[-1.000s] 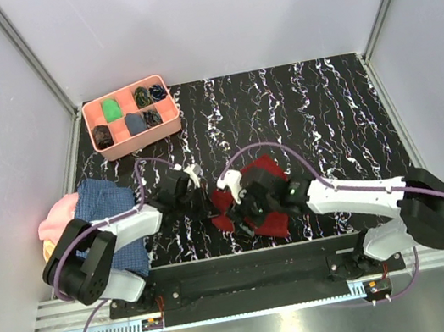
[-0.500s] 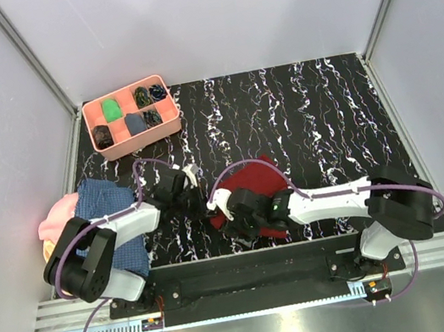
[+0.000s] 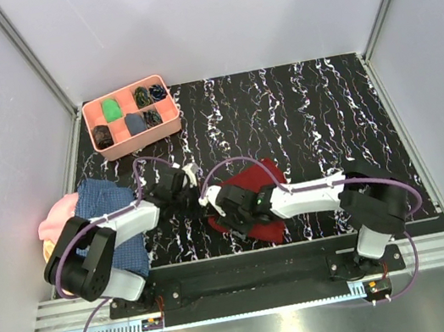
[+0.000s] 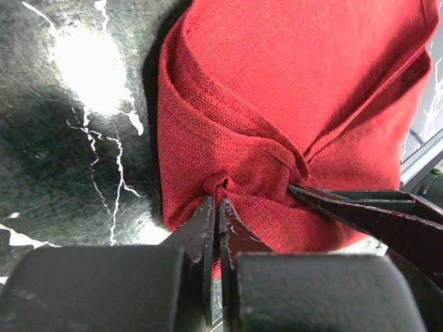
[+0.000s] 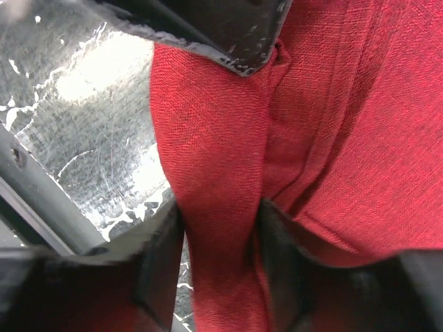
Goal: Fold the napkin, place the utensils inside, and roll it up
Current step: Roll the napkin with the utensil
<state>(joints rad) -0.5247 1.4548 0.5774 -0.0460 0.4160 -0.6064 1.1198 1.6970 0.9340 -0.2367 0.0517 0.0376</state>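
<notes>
Item one, the napkin (image 3: 255,199): a dark red cloth, bunched and partly folded, lying on the black marbled table (image 3: 325,113) near its front edge, between my two arms. Item two, the left gripper (image 4: 217,204): its fingers are pressed almost together on a small puckered pinch at the cloth's edge, which I judge is there to anchor that corner. Item three, the right gripper (image 5: 220,218): its fingers are closing on a thick vertical fold of the same cloth, which fills the gap between them, probably to draw that layer across and make the fold. The two grippers sit just beside each other on the cloth. Item four, the pink tray (image 3: 146,141): it stands at the far left corner of the table, well apart from the work, and is divided into compartments. One holds something green, one something grey-blue, and the others hold dark pieces too small to identify. Item five, the utensils: I cannot make them out anywhere. Item six, the blue checked cloth (image 3: 100,206), lying over a pink cloth (image 3: 55,217) at the left edge.
</notes>
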